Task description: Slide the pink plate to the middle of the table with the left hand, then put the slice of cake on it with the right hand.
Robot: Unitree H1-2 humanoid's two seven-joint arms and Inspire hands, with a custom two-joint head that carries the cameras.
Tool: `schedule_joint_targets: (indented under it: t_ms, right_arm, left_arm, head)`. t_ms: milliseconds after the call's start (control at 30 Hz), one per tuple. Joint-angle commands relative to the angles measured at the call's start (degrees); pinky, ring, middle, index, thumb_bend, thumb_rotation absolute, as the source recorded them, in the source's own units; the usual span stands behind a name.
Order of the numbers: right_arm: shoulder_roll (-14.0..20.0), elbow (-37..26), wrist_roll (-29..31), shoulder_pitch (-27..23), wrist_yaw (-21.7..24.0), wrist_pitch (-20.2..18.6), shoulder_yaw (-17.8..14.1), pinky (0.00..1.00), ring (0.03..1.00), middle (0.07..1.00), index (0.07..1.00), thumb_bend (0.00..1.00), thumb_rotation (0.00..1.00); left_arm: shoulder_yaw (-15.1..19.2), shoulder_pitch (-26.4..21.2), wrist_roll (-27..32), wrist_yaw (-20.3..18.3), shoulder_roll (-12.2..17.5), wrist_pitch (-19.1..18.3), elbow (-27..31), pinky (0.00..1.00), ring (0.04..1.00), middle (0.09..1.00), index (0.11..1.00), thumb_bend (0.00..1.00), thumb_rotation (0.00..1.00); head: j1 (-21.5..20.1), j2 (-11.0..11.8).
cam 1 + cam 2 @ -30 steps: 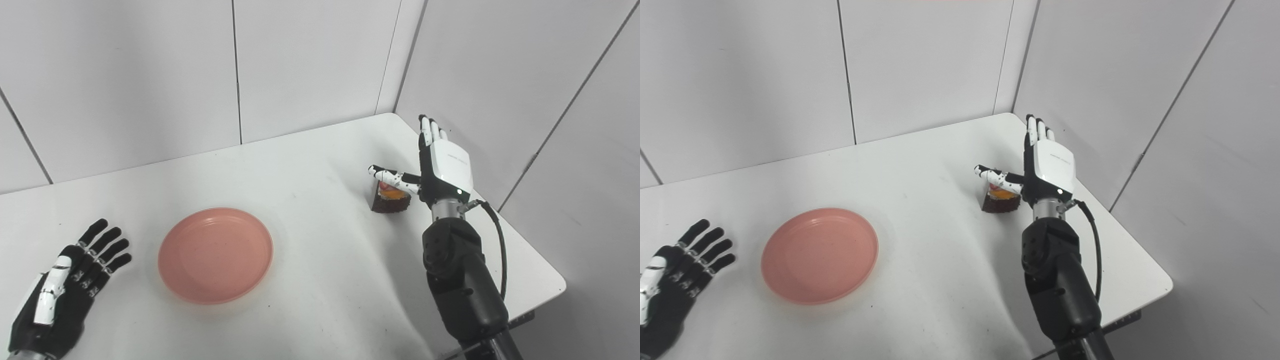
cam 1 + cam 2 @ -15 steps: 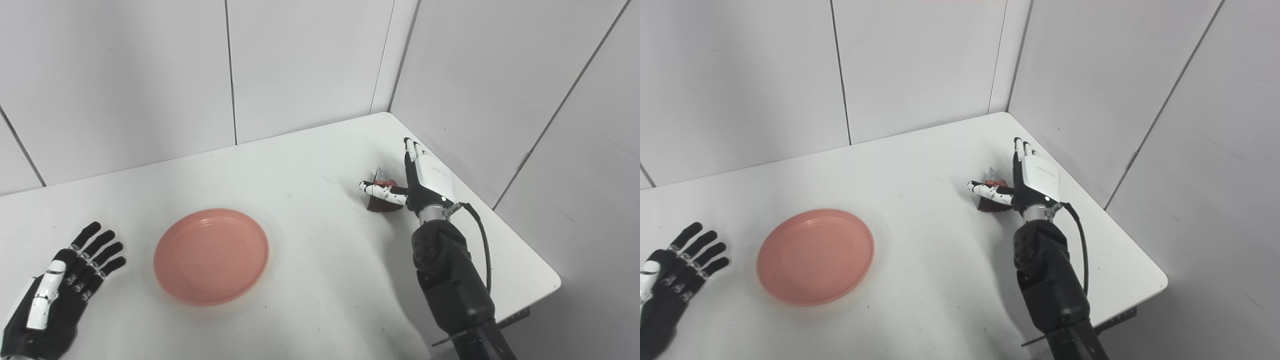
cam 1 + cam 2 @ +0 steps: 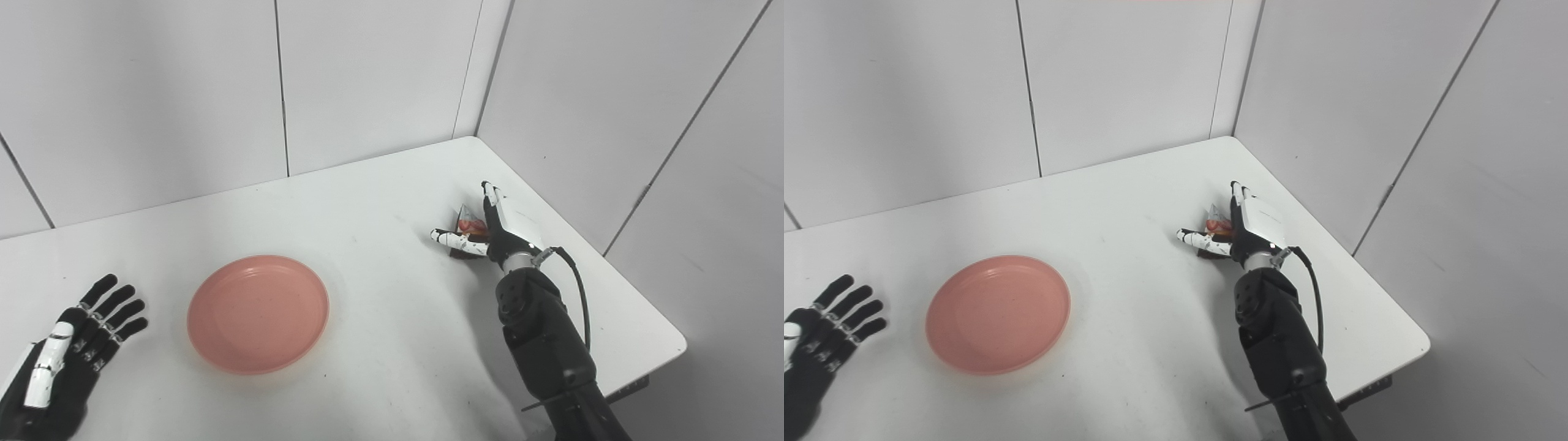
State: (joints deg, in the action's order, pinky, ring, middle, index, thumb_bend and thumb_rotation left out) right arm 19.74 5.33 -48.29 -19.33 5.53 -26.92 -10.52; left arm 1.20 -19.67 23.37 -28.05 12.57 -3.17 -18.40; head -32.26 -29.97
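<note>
The round, shallow pink plate (image 3: 258, 313) lies on the smooth white counter (image 3: 380, 343), left of centre. The wedge-shaped slice of cake (image 3: 468, 225), dark with a glossy red topping, sits near the right edge, flanked by the right hand (image 3: 499, 223), fingers and thumb unclenched. The black left hand (image 3: 58, 361) rests spread flat, holding nothing.

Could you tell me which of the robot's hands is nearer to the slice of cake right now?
The right hand. It sits at the slice of cake, thumb in front of it and fingers along its right side. The left hand lies open at the table's near left corner, left of the pink plate.
</note>
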Motion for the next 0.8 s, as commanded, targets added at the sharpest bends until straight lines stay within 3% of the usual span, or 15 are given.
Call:
schedule_joint_targets:
  t_ms: [0,500,767]
  right_arm:
    - [1.1,-1.2,0.0,-2.2,-0.2,0.0,0.1,0.89,0.99,1.0,1.0,1.0,0.7]
    - [0.9,1.0,-4.1,-3.9,5.8,0.0,-0.7,0.79,0.916,0.97,0.995,1.0,0.59]
    - [1.1,1.6,-9.2,-4.5,9.1,0.0,-1.0,0.67,0.806,0.876,0.934,1.0,0.44]
  left_arm:
    - [-0.5,5.1,-2.0,2.3,0.8,-7.0,-3.7,0.83,0.866,0.888,0.875,0.47,0.85]
    - [-0.8,5.3,-1.8,3.5,0.8,-8.6,-1.6,0.83,0.866,0.889,0.876,0.46,0.87]
    - [-0.8,5.5,-1.7,4.0,0.7,-9.2,-0.6,0.83,0.868,0.892,0.882,0.45,0.87]
  head:
    - [0.0,-0.1]
    - [0.5,-1.4]
    - [0.7,-1.8]
